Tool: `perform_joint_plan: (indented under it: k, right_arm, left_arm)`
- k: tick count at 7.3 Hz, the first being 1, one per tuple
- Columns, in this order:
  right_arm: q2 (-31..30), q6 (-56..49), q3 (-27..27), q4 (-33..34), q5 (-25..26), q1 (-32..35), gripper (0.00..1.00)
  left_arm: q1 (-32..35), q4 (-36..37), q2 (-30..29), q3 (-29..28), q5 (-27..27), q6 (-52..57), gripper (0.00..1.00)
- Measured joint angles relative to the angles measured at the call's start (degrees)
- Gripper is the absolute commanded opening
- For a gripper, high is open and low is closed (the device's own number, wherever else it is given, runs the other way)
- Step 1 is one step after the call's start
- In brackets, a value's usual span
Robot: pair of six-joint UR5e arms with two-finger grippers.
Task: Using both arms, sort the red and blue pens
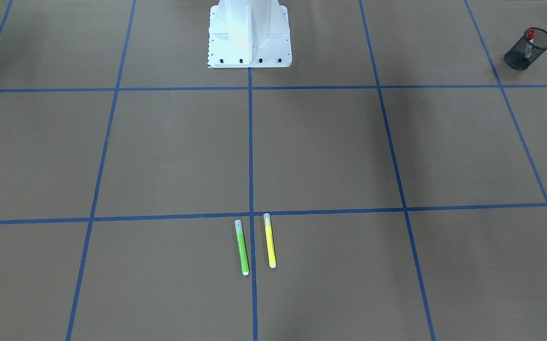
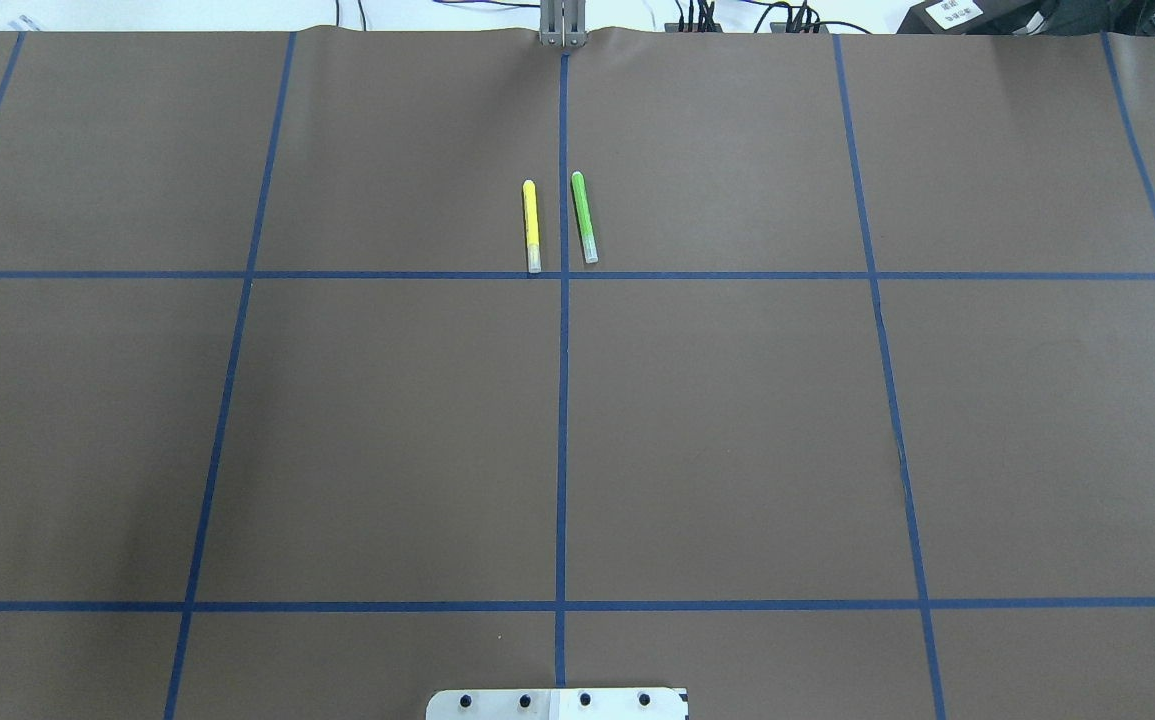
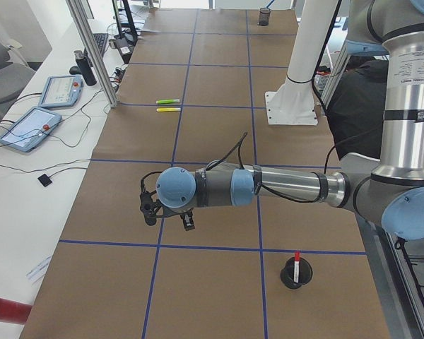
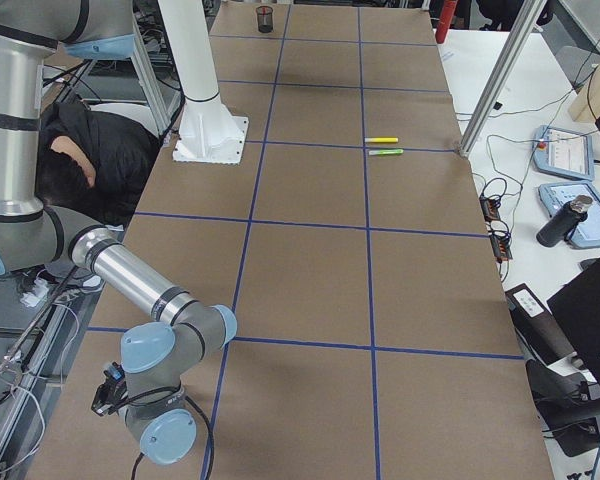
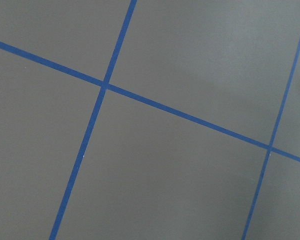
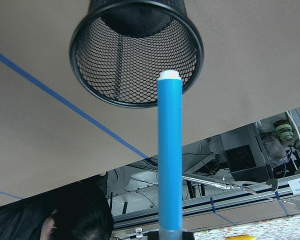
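Red and blue pens: one looks sorted, the other is in hand.

- Brown paper-covered table (image 2: 387, 420) with a blue tape grid. The landmark is the robot's white pedestal (image 1: 249, 33).
- Left arm (image 3: 290, 187) reaches fairly high over the table, far to the pedestal's left. Its left gripper (image 3: 169, 217) shows only from the side, but it is open.
- Right arm (image 4: 130, 280) is folded low, far to the pedestal's right. The right gripper (image 6: 171, 234) is clamped on the cap end of the blue-barrelled pen (image 6: 169, 150). The pen's white end points at the mouth of a black mesh cup (image 6: 115, 75), probably lined up for a drop.
- A second black mesh cup (image 1: 515, 59) stands far to the pedestal's left, near the left gripper. The red-capped white pen (image 1: 530, 37) stands in it, cap up. One cup at each end likely gives each arm its own colour.
- A green marker (image 1: 242, 247) and a yellow marker (image 1: 269, 240) lie flat, straight out from the pedestal and well apart from it. They sit either side of the centre tape. Probably distractors, not to be touched.
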State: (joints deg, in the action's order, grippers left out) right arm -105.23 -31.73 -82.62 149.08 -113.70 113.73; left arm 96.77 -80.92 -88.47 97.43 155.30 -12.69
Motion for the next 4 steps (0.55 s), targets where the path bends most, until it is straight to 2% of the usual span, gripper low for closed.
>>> perform_joint_plan:
  k: [2, 4]
  right_arm:
    - [-0.02, -0.03, 1.86, -1.88, -0.36, 0.0, 1.0]
    - [0.67, 1.21, 3.8, -8.34, -1.37, 0.0, 1.0]
  left_arm:
    - [0.0, -0.03, 0.05, -0.07, 0.0, 0.03, 1.0]
    - [-0.03, -0.03, 0.04, -0.21, -0.04, 0.05, 1.0]
